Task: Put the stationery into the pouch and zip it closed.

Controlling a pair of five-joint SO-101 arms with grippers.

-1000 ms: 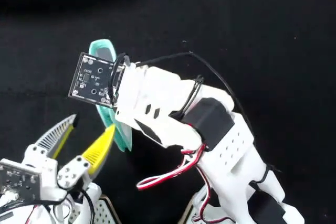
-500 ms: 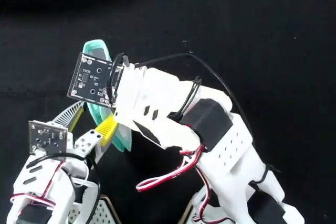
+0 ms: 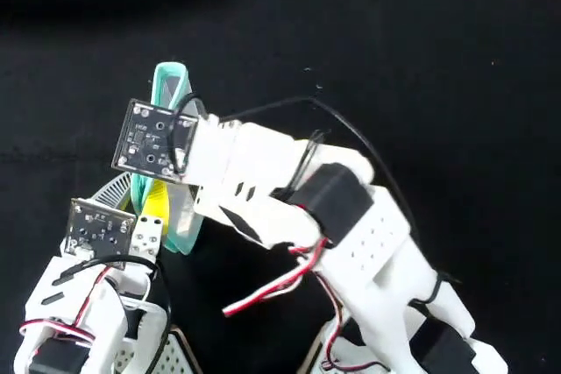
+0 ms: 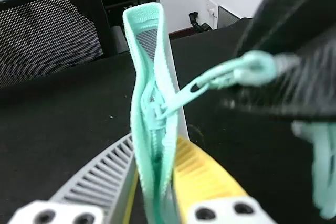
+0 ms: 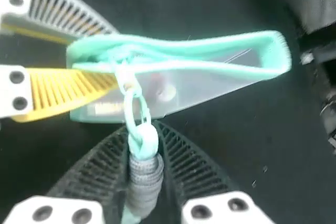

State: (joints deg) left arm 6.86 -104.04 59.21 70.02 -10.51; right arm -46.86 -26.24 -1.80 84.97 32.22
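Pouch (image 3: 171, 85), teal with a clear side, is held upright above the black table (image 3: 438, 59), long axis running away from the arms. The zip edge faces up.

Left gripper (image 3: 140, 190): grey and yellow fingers pressed against opposite faces of the pouch's near end, clamping it. In the left wrist view the pouch (image 4: 149, 103) rises straight out from between the two fingers of the left gripper (image 4: 155, 145).

Right gripper (image 5: 142, 150): black fingers nearly together, pinching the zipper pull (image 5: 139, 135), a teal loop on a grey tab. Nothing else is between them. It sits just beside the pouch (image 5: 210, 72), on the clear side, not touching the body. The pull is stretched taut from the slider (image 5: 123, 72) to the fingers.

Slider sits close to the end held by the left gripper (image 5: 113, 53). From the slider to the far end the mouth looks open, the rim forming a narrow loop.

From the left wrist view, the zipper pull (image 4: 252, 69) runs sideways off the slider (image 4: 155, 111) into the blurred dark right gripper (image 4: 283, 77).

Contents behind the clear side are too blurred to name.
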